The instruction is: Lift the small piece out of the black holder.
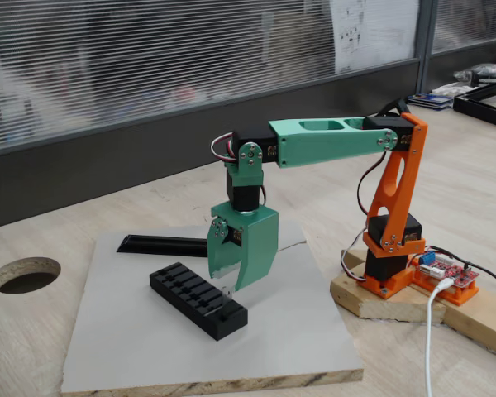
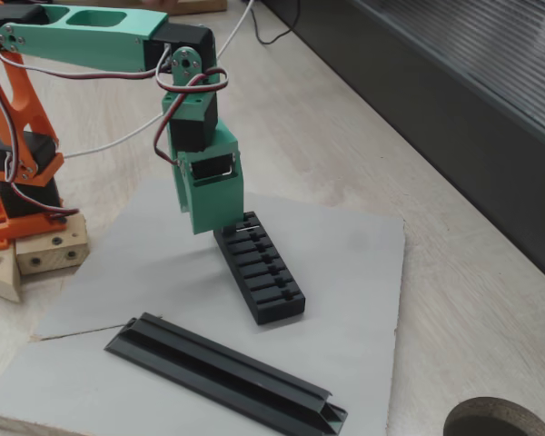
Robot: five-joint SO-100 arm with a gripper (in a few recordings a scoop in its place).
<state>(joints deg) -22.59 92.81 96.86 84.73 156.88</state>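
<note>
Fixed view: end effector (image 1: 229,282) open; small piece (image 1: 226,292) just below in black holder (image 1: 197,299). Light, stiff, likely slippery; pinch upright tab.

Matt black plastic holder (image 1: 197,300) on a smooth grey board (image 1: 132,347) edged in rough chipboard.

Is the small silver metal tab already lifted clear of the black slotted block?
No. In a fixed view the small silver metal tab stands in the near end of the black slotted plastic block, with the green end effector just above it.
</note>
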